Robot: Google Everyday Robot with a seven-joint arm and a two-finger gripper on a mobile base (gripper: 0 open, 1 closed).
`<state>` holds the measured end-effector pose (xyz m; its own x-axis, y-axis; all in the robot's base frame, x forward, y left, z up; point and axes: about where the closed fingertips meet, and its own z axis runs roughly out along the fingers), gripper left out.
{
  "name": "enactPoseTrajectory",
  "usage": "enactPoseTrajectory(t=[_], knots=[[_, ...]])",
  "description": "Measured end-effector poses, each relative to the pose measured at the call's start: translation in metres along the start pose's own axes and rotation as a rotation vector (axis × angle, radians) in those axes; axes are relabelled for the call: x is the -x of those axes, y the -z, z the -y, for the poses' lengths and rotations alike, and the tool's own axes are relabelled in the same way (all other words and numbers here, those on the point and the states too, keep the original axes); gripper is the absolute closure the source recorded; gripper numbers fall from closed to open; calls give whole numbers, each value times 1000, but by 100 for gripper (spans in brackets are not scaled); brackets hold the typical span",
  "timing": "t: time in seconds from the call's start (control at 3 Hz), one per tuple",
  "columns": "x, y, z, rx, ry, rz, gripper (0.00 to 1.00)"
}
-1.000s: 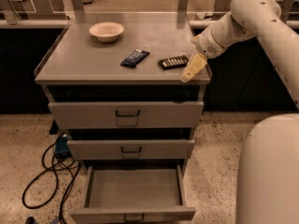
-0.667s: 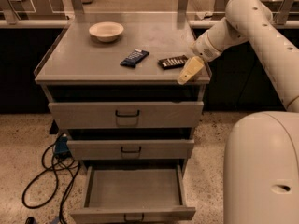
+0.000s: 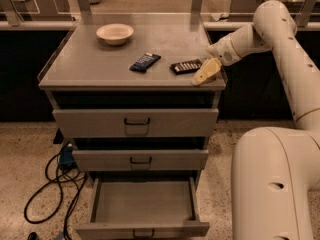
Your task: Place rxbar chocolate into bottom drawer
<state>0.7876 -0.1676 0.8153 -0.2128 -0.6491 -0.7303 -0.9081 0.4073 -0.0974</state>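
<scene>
Camera view, the only one. A small flat snack bar in a dark brown-black wrapper w/ pale stripes, the rxbar chocolate (image 3: 186,66), is seen lying flat on the grey cabinet top (image 3: 95,69). It's toward the front-right corner, a little back from the front edge, and not lifted.

The cream-coloured gripper (image 3: 207,72) is held right at that corner, just beside the bar's right end. Contact can't be confirmed, and whether it's apart or closed cannot be told.

A dark blue bar (image 3: 145,62) w/ white print is noted just left of the rxbar, apart from it, nearer the middle of the front edge. A pale round bowl (image 3: 115,34) sits toward the back-left corner. Below, the lowest grey-beige metal tray, the bottom drawer (image 3: 142,229), is pulled out w/ its floor exposed. Dark cables (image 3: 47,184) are spotted on the floor at left.

Handling, as judged:
- The bar is prob. light, thin and a bit bendy.
- The wrapper is likely slick, so slip is a risk; breakage isn't.
- It's best pinched across the narrow width at mid-length, by the long edges.
- It should be approached from above, away from the blue bar.
</scene>
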Motion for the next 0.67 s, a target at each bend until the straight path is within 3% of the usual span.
enactPoseTrajectory(t=[0.67], knots=[[-5,-19,1,16,-65,-2,0]])
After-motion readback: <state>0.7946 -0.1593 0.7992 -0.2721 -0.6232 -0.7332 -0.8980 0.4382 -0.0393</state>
